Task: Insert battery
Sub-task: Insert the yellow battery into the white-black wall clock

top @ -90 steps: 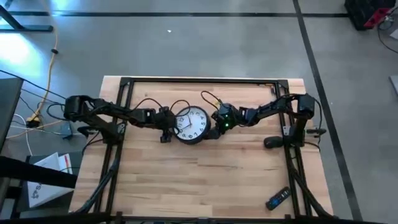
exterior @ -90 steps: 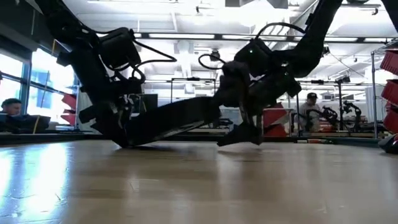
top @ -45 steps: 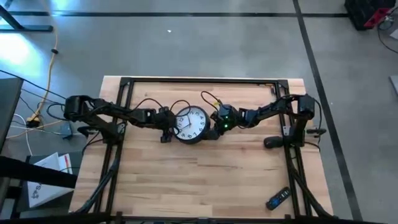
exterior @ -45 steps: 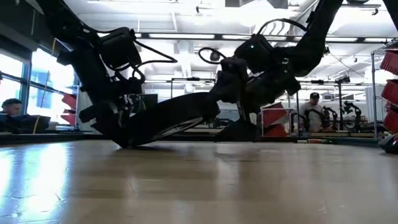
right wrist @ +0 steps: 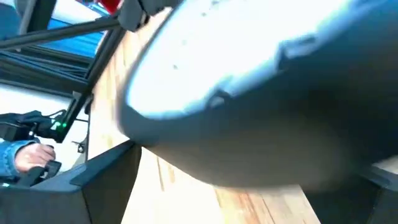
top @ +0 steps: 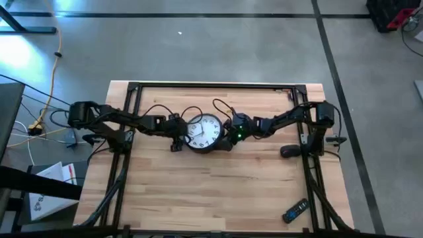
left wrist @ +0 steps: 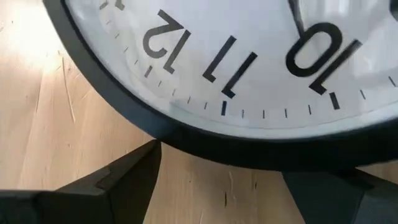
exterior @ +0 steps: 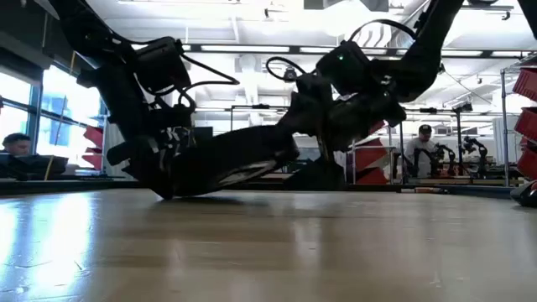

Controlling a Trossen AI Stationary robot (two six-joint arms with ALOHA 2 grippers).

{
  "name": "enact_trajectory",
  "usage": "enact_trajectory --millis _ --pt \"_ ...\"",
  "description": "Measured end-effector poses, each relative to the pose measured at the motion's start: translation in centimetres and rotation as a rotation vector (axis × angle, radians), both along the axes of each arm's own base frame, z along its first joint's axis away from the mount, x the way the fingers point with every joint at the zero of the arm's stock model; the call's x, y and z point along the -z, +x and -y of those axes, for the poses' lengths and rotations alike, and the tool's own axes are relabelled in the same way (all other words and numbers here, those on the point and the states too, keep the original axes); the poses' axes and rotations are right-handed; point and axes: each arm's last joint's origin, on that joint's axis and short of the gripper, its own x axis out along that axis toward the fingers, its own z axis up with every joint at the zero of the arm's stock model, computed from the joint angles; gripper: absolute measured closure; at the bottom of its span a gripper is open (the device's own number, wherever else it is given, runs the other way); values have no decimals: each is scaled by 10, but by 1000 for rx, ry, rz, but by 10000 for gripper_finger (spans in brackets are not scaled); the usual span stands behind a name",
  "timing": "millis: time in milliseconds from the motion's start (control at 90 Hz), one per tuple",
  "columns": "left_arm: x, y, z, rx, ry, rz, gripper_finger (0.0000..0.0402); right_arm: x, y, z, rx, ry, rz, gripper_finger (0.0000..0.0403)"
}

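**Tilted clock at risk of slipping**

Nearest, the pale wooden counter [exterior: 268, 252] is bearing the round black-rimmed white wall clock [top: 204, 132]; the left claw [top: 177, 137] and right claw [top: 228, 135] are flanking its rim, grips unclear; sliding could drop it; no battery visible.

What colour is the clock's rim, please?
Black, around a white face; the clock shows it best in the left wrist view.

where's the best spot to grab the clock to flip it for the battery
Grip the black rim at opposite edges, coming in from the sides. The clock is a thin round disc lying face up and tilted, its right edge raised off the table, so only the rim offers a hold. The left gripper already straddles the rim near the 11; the right gripper is at the raised edge.
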Motion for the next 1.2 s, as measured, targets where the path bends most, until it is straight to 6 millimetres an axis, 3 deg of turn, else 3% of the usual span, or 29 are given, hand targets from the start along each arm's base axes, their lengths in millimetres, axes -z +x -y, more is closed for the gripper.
enact_trajectory --millis 322,767,1011,1200 --pt "0 0 1 -2 0 -1 97 -6 4 1 16 6 71 27" --pt "0 2 9 18 20 7 97 -8 6 6 370 154 29 27" --pt "-1 5 10 31 25 41 97 -10 6 9 448 144 57 28" --pt "-2 6 10 33 27 55 97 -11 6 15 506 175 69 66"
